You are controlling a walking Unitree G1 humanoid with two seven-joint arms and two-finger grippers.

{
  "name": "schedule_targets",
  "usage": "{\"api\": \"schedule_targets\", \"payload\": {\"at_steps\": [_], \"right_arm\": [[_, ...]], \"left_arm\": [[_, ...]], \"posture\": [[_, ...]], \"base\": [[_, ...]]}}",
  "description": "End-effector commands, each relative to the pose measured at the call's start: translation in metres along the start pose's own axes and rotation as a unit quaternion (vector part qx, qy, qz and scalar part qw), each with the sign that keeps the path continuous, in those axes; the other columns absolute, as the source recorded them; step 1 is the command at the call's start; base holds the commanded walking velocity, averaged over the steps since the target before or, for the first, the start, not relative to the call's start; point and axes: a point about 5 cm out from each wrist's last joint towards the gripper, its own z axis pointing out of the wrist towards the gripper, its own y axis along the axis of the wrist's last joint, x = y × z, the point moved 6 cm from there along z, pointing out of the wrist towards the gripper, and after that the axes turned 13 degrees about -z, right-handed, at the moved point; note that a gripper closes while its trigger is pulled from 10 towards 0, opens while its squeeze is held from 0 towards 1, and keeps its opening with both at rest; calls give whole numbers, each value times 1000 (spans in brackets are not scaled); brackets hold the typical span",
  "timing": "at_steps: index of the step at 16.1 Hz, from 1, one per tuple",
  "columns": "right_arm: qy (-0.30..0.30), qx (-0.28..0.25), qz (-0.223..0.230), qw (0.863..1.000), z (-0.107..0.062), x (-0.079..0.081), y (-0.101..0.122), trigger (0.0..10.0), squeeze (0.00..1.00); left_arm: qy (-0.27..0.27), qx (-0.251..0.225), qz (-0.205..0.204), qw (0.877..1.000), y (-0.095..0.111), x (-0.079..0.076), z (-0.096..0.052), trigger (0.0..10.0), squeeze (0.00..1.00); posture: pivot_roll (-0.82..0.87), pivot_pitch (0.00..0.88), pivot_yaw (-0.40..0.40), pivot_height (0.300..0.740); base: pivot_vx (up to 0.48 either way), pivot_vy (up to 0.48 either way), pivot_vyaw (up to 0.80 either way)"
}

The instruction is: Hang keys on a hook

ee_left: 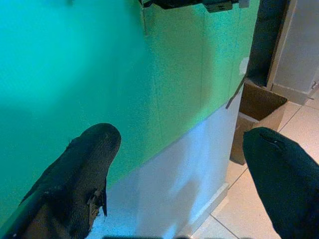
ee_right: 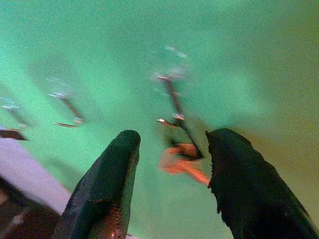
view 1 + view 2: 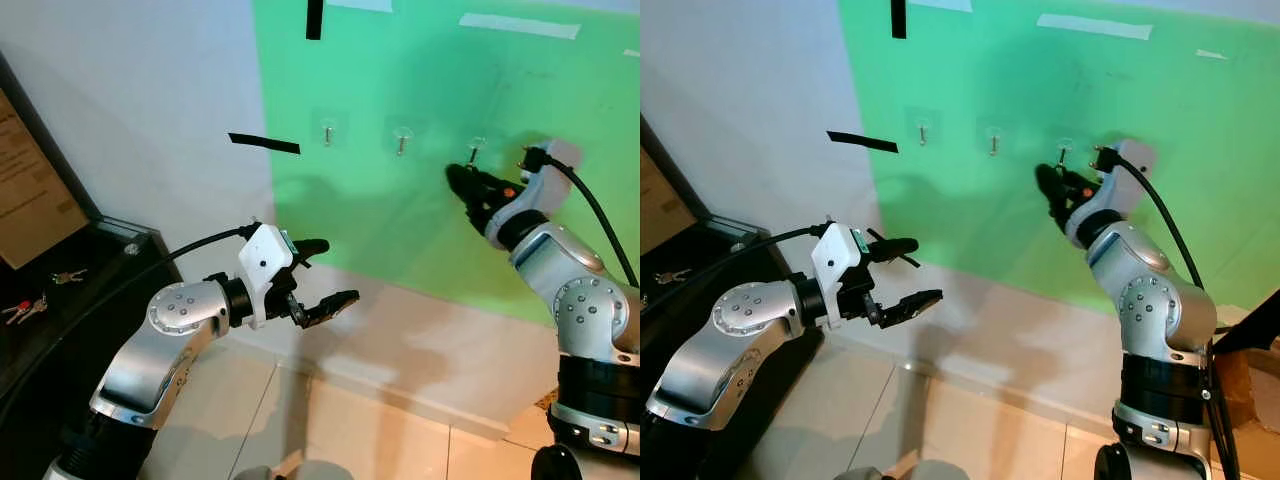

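Left gripper [image 3: 325, 275] idle and near, fingers apart, empty. Farther right, right gripper [image 2: 172, 164] at the green wall [image 3: 420, 230], fingers apart around orange-tagged keys [image 2: 182, 159] dangling from the hook [image 2: 172, 99]. Hanging apparently done; next, withdrawing straight back without snagging.

Bright, even light on the green panel [image 3: 420, 230], soft arm shadows falling across it; head views sharp, right wrist view smeared with motion blur.

eyes: head, forward-down, share green wall [image 3: 420, 230] (stereo) | wrists: close along fingers, facing wall
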Motion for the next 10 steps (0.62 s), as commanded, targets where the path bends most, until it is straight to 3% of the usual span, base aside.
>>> {"api": "schedule_targets", "payload": {"at_steps": [1,2,4,5,6,8,10], "right_arm": [[-16,5,-7,1000,-1,-6,-3,10000,1000],[-24,4,-3,1000,-1,-8,-4,10000,1000],[10,-27,6,1000,-7,1,2,10000,1000],[31,-39,-7,999,-16,7,1,10000,1000],[34,-38,-14,999,-19,8,-1,10000,1000],[40,-20,-70,997,-37,14,-22,10000,1000],[27,5,-87,996,-44,14,-42,10000,1000]], "left_arm": [[6,1,7,1000,2,4,0,10000,0],[7,2,8,1000,2,4,-1,10000,0],[22,-1,1,1000,1,8,-2,10000,0],[75,19,5,997,-6,22,-4,10000,0],[93,21,3,995,-8,28,-5,10000,0],[186,4,-18,982,-11,49,-21,10000,0],[225,-4,-29,974,-14,55,-29,10000,0]], "posture": [[-50,0,29,740],[-50,0,30,740],[-45,0,25,740],[-43,0,23,740],[-43,0,23,740],[-45,0,30,740],[-50,0,37,740]], "base": [[0,0,0],[0,0,0],[0,0,0],[0,0,0],[0,0,0],[0,0,0],[0,0,0]]}}
